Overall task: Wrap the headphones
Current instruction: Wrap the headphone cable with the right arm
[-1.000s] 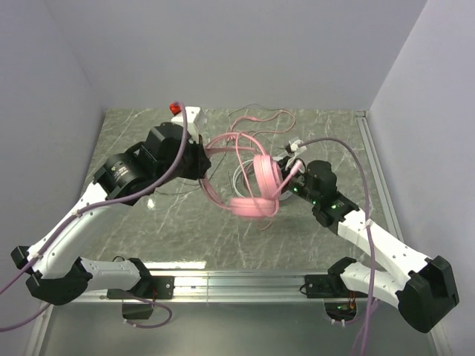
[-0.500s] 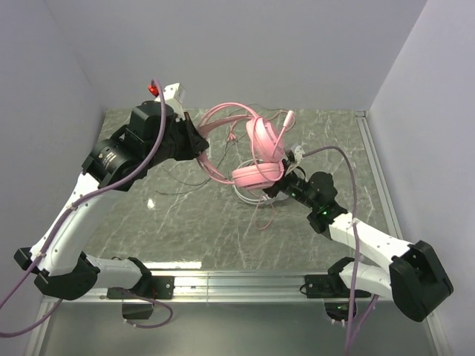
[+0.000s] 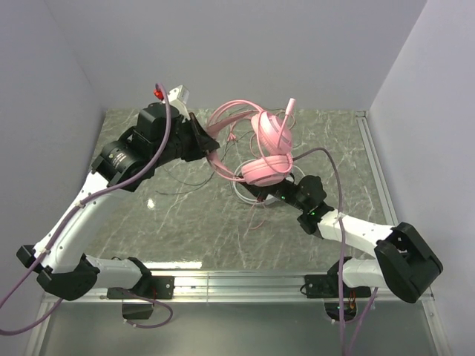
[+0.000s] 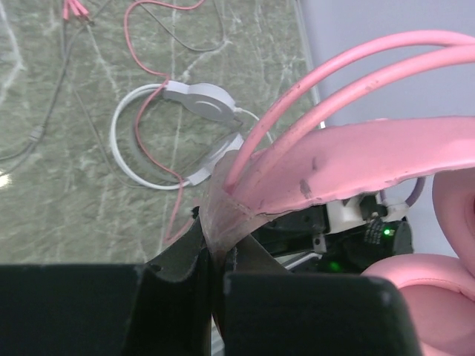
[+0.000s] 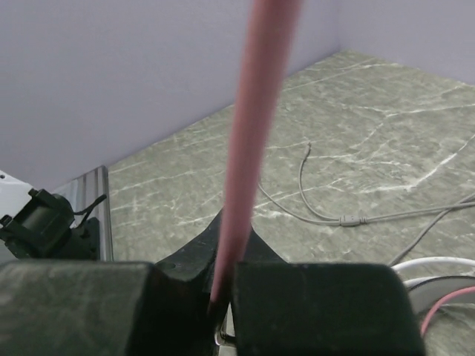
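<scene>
The pink headphones (image 3: 271, 135) and white headphones (image 4: 197, 101) contrast with the grey-green, pale-veined table (image 3: 185, 222).

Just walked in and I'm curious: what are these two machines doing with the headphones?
Two robot arms are handling the pink headphones together. The left gripper is clamped on the headband, holding the headset up above the table. The right gripper is shut on what looks like the pink cable. The white headphones lie on the table below, untouched, with loose cable spread around them.
</scene>
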You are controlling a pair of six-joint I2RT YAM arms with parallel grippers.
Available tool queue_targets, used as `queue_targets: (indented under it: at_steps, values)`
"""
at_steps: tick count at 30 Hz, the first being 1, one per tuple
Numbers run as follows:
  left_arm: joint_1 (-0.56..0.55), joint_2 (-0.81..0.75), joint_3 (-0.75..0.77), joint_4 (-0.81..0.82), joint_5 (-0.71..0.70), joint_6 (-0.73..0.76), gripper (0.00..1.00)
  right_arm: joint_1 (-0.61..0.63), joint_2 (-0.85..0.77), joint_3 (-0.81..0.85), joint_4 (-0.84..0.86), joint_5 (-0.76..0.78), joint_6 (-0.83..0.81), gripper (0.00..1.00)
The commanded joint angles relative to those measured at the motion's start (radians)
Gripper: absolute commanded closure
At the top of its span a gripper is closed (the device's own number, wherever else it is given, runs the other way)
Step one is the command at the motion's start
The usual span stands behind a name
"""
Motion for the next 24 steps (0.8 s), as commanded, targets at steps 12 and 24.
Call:
queue_targets:
  at_steps: [12, 24]
  values:
    - [0.005, -0.080, -0.048, 0.335, -0.152, -0.210, 1.00, 0.114, 0.040, -0.003, 0.015, 0.069, -0.028, 1.00]
    - [0.017, -0.183, -0.259, 0.562, -0.468, -0.257, 1.00, 0.224, -0.001, -0.031, -0.075, 0.115, -0.002, 1.00]
